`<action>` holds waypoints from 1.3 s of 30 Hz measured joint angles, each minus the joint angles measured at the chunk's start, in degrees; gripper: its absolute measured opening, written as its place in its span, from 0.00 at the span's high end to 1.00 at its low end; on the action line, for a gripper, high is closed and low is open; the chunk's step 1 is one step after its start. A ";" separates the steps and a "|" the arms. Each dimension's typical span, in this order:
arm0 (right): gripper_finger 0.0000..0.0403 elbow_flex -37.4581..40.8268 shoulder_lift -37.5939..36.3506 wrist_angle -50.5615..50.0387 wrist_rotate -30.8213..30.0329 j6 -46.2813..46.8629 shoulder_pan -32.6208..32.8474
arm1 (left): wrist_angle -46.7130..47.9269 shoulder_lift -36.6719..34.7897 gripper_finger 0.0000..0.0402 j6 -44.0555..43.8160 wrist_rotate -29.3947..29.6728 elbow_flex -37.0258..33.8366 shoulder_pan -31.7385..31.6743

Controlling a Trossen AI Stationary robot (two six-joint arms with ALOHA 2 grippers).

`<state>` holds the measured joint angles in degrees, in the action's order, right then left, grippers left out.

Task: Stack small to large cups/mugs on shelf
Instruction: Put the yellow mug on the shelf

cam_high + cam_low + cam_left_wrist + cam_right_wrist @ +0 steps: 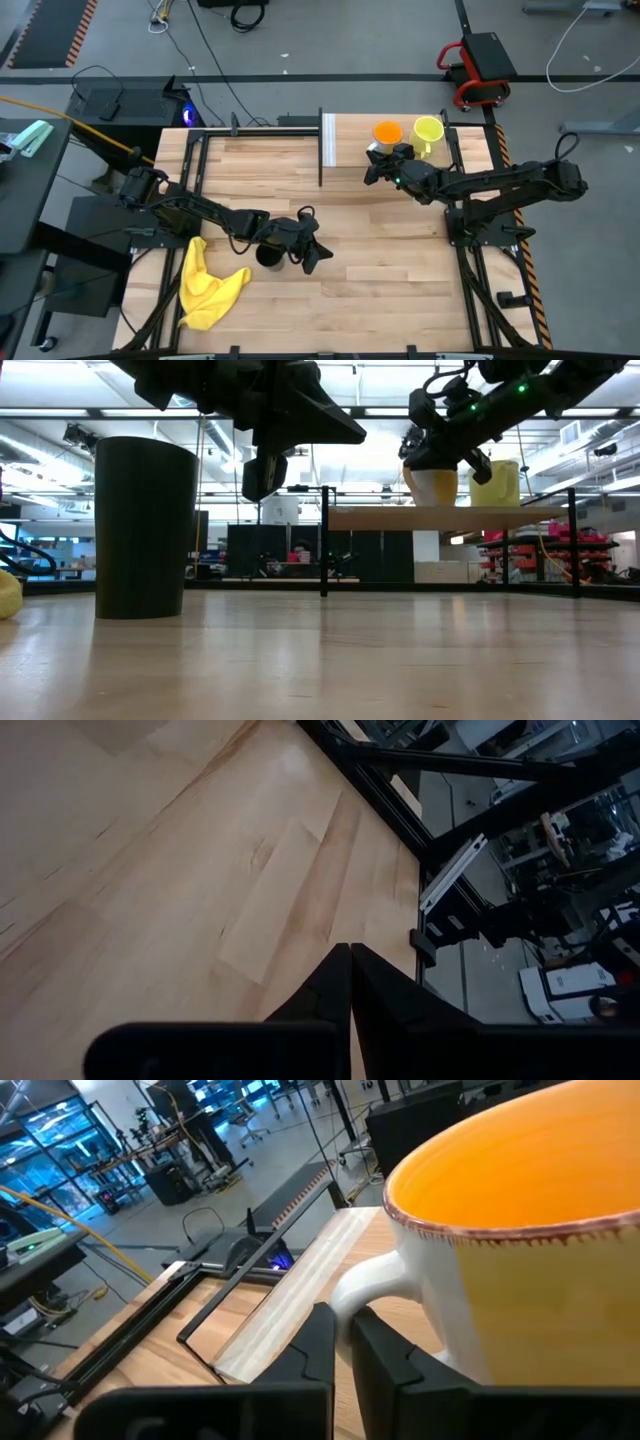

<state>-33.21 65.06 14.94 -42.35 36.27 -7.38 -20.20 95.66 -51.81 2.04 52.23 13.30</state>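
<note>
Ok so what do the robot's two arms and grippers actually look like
Both arms are dark, nearly black, jointed links with black cables looped along them. The left gripper ends in two flat, tapering black fingers. The right gripper has matching dark fingers, and small green lights glow on its wrist. No lettering is legible.

We record two dark, matte six-joint arms, the left arm and right arm, each built of slim black links and bulkier joints. Each ends in two tapered black fingers. Small green indicator lights glow on the right arm's wrist housing.
</note>
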 joint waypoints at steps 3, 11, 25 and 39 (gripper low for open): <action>0.93 -0.02 -0.03 -0.46 -0.04 1.09 -0.04 | 0.02 0.00 0.96 -0.01 0.00 0.00 0.00; 0.83 -0.01 -0.03 -0.56 -0.06 2.57 -0.04 | 0.02 0.00 0.95 0.04 0.00 0.00 0.00; 0.73 0.02 -2.72 -0.15 -0.09 2.58 0.05 | 0.06 0.00 0.94 0.13 0.00 0.00 0.00; 0.71 0.02 -6.21 -10.08 0.00 9.09 0.81 | 0.13 0.00 0.95 0.60 -0.48 0.00 -1.32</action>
<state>-33.19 58.85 4.86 -42.35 45.37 -6.57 -20.08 95.66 -51.21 1.56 52.23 11.98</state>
